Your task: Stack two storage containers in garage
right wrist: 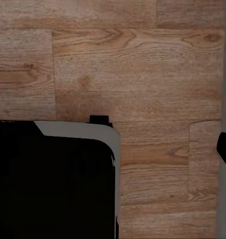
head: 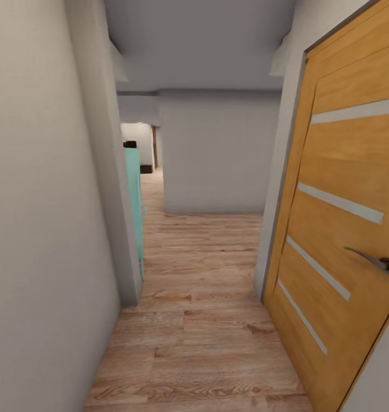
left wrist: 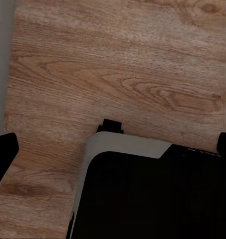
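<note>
The robot is in transit along a wood-plank hallway (head: 200, 320), with a striped wooden door (head: 337, 240) at the frame's right and a teal cabinet (head: 135, 200) at centre left. Both wrist cameras look down past the robot's dark base (left wrist: 152, 199) at planks. Fingertip edges barely show, so either pincer's opening cannot be told. The red-orange containers are not visible here.

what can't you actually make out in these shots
- Head view: the far room past the hallway is too small and dim to read; a dark shape sits there, unidentifiable.
- Head view: the teal object is mostly hidden behind the left wall's corner.
- Head view: the wooden door is cut off by the right edge.
- Both wrist views: the robot's dark base covers much of the wood floor; whether the grippers are open or shut cannot be told.
</note>
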Available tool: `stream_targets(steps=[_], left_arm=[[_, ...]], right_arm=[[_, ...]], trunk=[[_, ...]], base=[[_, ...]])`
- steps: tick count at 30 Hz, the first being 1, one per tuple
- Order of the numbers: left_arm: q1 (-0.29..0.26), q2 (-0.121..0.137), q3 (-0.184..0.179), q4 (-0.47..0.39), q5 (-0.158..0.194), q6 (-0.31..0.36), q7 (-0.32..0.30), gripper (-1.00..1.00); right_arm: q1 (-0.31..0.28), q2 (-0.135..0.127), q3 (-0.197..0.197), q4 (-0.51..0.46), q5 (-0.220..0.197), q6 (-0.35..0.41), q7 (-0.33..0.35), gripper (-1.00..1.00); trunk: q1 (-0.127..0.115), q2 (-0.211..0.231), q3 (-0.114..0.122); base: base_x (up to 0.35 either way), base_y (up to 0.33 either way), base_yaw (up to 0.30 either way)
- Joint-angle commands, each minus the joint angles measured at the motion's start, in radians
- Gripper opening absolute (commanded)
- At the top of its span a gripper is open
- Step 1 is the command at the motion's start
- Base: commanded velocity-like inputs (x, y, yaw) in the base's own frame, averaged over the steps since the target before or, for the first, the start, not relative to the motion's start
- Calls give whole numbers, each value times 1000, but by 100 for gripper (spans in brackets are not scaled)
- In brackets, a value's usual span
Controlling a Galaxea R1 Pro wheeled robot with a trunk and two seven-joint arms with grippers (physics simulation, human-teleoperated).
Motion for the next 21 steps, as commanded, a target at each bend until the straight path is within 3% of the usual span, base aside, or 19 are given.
stream_targets(steps=[1,8,21], left_arm=[[-1,0,-8,0,8,-2,2,100],[0,1,-8,0,8,0,2,100],[0,1,-7,0,7,7,1,100]], right_arm=[[-2,0,8,3,-7,-6,-2,100],[-2,-1,8,3,-8,-6,-2,100],[-2,-2,8,3,-8,-7,-2,100]], trunk=[[1,-1,-2],[1,-1,-2],[1,-1,-2]], base=[[287,-219,0],[301,-154,13],[320,-15,173]])
